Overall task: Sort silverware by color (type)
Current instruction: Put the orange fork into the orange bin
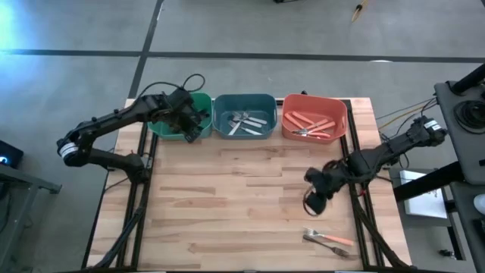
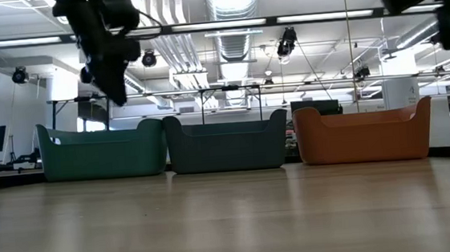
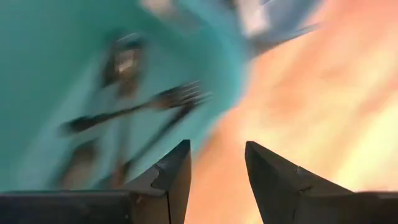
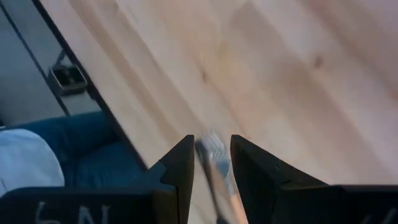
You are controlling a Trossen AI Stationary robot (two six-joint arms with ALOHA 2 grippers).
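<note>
Three bins stand along the table's far edge. The green bin (image 1: 176,125) holds black forks (image 3: 155,102), the blue bin (image 1: 244,115) silver pieces, and the orange bin (image 1: 314,117) orange-handled pieces. My left gripper (image 1: 191,125) (image 3: 217,146) hangs open and empty over the green bin's right end. Two utensils (image 1: 327,240), one black and one orange-handled, lie flat near the table's near right corner. My right gripper (image 1: 314,199) (image 4: 211,137) is open above the table, just far of them. A fork (image 4: 214,158) on the wood below shows through its finger gap.
Bare wood lies between the bins and the two loose utensils. The table's near edge and dark frame (image 4: 74,78) run close beside the fork. A person's blue-clad legs (image 4: 81,143) sit just beyond that edge. Black cables loop near both arms.
</note>
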